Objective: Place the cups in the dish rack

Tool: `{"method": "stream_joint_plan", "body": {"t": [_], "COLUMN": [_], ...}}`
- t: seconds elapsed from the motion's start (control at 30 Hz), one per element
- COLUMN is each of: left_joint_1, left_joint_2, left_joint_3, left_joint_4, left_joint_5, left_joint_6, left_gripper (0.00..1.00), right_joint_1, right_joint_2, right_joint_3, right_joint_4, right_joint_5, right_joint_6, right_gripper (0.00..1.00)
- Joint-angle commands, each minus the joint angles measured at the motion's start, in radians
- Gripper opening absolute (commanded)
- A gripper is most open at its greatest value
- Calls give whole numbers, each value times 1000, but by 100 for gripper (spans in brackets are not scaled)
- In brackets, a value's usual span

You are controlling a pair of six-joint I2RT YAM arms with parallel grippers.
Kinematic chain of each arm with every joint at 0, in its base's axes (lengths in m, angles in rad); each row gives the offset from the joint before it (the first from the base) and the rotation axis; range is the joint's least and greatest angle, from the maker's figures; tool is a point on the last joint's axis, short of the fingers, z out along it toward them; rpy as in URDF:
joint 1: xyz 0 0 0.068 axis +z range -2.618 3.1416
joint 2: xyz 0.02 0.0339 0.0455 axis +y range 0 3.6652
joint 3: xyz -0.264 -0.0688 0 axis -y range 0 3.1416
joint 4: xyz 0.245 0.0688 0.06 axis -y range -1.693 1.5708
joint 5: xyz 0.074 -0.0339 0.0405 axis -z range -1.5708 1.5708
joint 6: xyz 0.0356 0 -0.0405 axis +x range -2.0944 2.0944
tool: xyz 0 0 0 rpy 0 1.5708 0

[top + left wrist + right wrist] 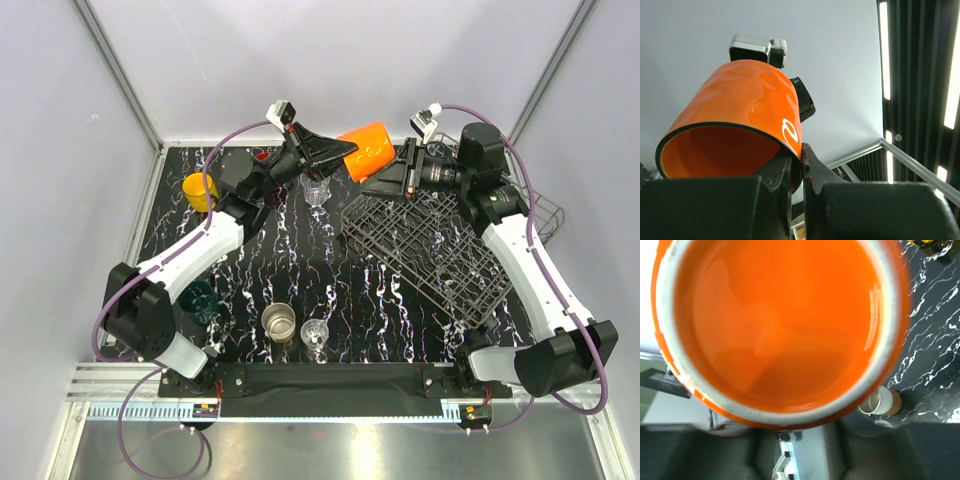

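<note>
My left gripper (342, 157) is shut on the rim of the orange mug (366, 150), one finger inside and one outside, and holds it in the air on its side at the back of the table. In the left wrist view the gripper (801, 165) pinches the mug's wall (740, 105). My right gripper (398, 176) is open just right of the mug's base, above the grey wire dish rack (430, 245). The mug's base (780, 320) fills the right wrist view, with the open right gripper (805, 437) blurred below it.
A yellow mug (200, 190) stands at the back left, with a red mug (262, 155) partly hidden behind the left arm. A clear glass (316, 190) stands under the left gripper. A teal cup (200, 298), a brown-and-cream cup (279, 322) and another clear glass (315, 336) stand near the front.
</note>
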Motion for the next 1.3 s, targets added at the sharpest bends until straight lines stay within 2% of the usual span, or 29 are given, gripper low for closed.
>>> {"method": "stream_joint_plan", "body": {"t": [0.0, 0.03, 0.1, 0.13, 0.17, 0.23, 0.27, 0.3, 0.37, 0.4, 0.43, 0.47, 0.5, 0.53, 0.57, 0.6, 0.67, 0.7, 0.77, 0.8, 0.97, 1.0, 1.1, 1.17, 1.27], "left_joint_1": [-25, -28, -30, -31, -33, -33, -33, -33, -30, -27, -17, -11, -2, 18, 30, 44, 95, 114, 170, 185, 242, 247, 248, 240, 239], "left_joint_2": [-29, -35, -43, -52, -57, -75, -86, -98, -133, -181, -204, -230, -291, -324, -359, -415, -472, -494, -551, -569, -640, -646, -692, -736, -773], "left_joint_3": [5, -1, -13, -18, -28, -42, -61, -73, -99, -123, -133, -139, -137, -136, -121, -108, -79, -73, -67, -65, -13, 10, 13, 2, 11], "left_joint_4": [149, 151, 143, 128, 120, 113, 103, 70, 9, -80, -138, -210, -371, -460, -554, -758, -942, -1104, -1238, -1345, -1614, -1679, -1762, -1802, -1880], "left_joint_5": [-6, -6, -11, -9, -11, -6, -3, -2, -5, -9, -9, -9, -14, -23, -37, -70, -106, -136, -152, -163, -199, -192, -198, -202, -222], "left_joint_6": [-22, -22, -16, -12, -6, 1, 17, 24, 55, 107, 144, 232, 283, 335, 447, 504, 649, 691, 795, 828, 1009, 1032, 1107, 1136, 1170], "left_gripper": [0, 0, 0, 0, 0, 1, 11, 46, 71, 78, 96, 98, 99, 99, 99, 99, 99, 99, 99, 99, 99, 99, 99, 99, 99], "right_joint_1": [18, 16, 18, 18, 18, 21, 21, 19, 21, 21, 21, 21, 21, 21, 21, 21, 21, 21, 21, 21, 19, 19, 16, -2, -43], "right_joint_2": [8, 7, 8, 11, 13, 11, 8, 5, -2, -13, -18, -19, -22, -21, -18, -4, 8, 23, 37, 54, 126, 151, 195, 247, 321], "right_joint_3": [20, 22, 31, 34, 35, 31, 26, 22, 23, 22, 20, 22, 22, 23, 28, 34, 54, 58, 64, 65, 104, 110, 106, 91, 104], "right_joint_4": [23, 11, -29, -40, -58, -64, -76, -83, -130, -147, -161, -199, -217, -245, -260, -279, -332, -348, -385, -396, -435, -432, -379, -313, -244], "right_joint_5": [51, 59, 86, 94, 100, 116, 123, 137, 154, 183, 198, 218, 265, 289, 312, 365, 433, 512, 601, 698, 996, 1101, 1282, 1349, 1363], "right_joint_6": [11, 4, -6, -10, -13, -15, -18, -23, -50, -64, -90, -105, -118, -134, -142, -153, -182, -196, -234, -257, -288, -299, -317, -329, -360], "right_gripper": [34, 25, 14, 4, 0, 0, 0, 0, 0, 0, 0, 0, 0, 0, 0, 0, 0, 0, 0, 0, 0, 0, 0, 0, 0]}}
